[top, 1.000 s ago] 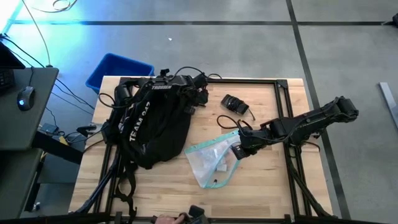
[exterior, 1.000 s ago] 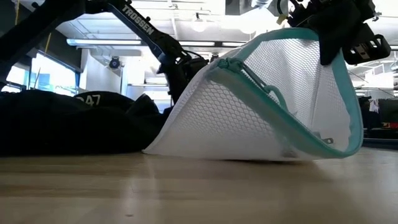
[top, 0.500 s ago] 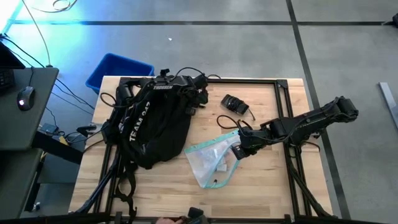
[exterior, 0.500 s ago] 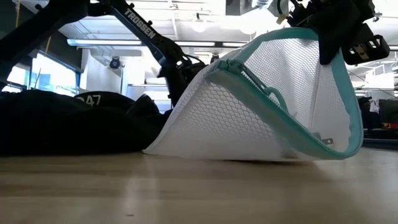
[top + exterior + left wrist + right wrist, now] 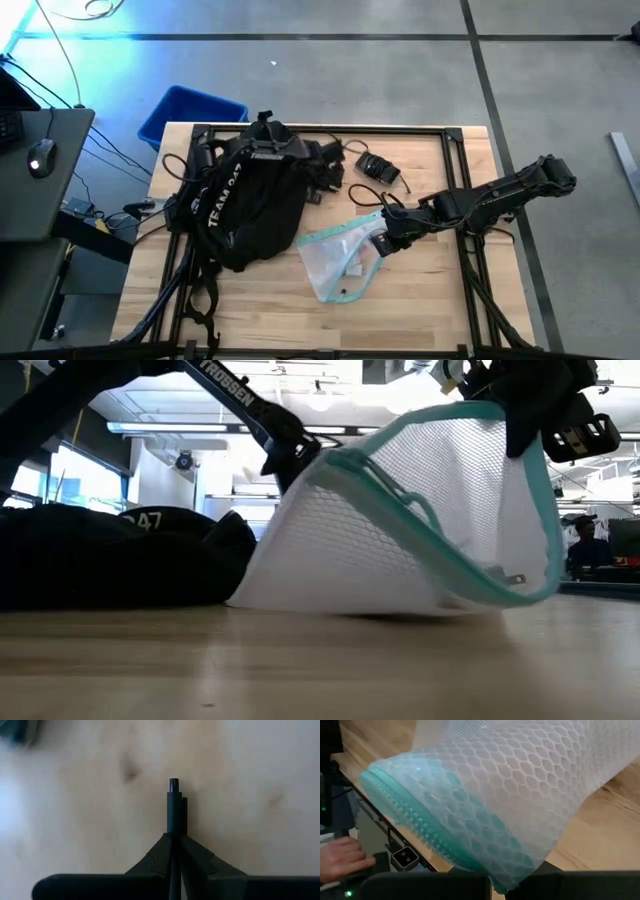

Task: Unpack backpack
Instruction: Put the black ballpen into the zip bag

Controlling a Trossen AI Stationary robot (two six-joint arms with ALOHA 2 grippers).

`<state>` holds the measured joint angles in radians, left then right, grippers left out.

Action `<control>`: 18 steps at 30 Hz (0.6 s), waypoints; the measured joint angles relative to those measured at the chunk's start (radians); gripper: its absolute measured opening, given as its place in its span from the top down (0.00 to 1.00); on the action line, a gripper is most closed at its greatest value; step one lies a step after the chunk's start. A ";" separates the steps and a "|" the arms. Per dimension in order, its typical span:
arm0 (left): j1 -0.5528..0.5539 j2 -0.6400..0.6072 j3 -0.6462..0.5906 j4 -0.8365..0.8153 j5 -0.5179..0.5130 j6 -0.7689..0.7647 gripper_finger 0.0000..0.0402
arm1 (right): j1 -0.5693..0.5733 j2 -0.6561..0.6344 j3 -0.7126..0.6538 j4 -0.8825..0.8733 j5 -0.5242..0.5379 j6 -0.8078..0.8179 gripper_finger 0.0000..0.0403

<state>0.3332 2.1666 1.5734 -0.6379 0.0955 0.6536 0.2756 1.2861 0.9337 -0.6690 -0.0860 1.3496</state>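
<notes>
In the high view, the backpack (image 5: 248, 205) lies left of centre on the table (image 5: 420, 300); a mesh pouch (image 5: 340, 262) lies just right of it, a bin (image 5: 190, 112) at upper left.

Bright overhead glare, blue glow (perhaps a monitor), blurred wrist view.

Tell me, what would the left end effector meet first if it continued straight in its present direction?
Probably the mesh pouch: the left end effector is shut, and the pouch lies ahead of it.
</notes>
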 joint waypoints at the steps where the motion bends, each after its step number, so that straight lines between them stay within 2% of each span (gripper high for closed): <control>1: -0.013 0.000 0.000 0.000 -0.001 -0.012 0.97 | 0.000 0.000 0.000 0.000 0.000 0.000 1.00; 9: -0.087 -0.005 0.000 -0.013 -0.063 -0.099 0.96 | 0.000 0.000 0.000 0.000 0.005 -0.003 1.00; 18: -0.099 -0.025 0.088 -0.121 -0.056 -0.129 0.82 | 0.000 -0.001 0.000 0.000 0.008 -0.026 1.00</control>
<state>0.2344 2.1414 1.6613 -0.7586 0.0399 0.5251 0.2758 1.2854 0.9337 -0.6693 -0.0782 1.3233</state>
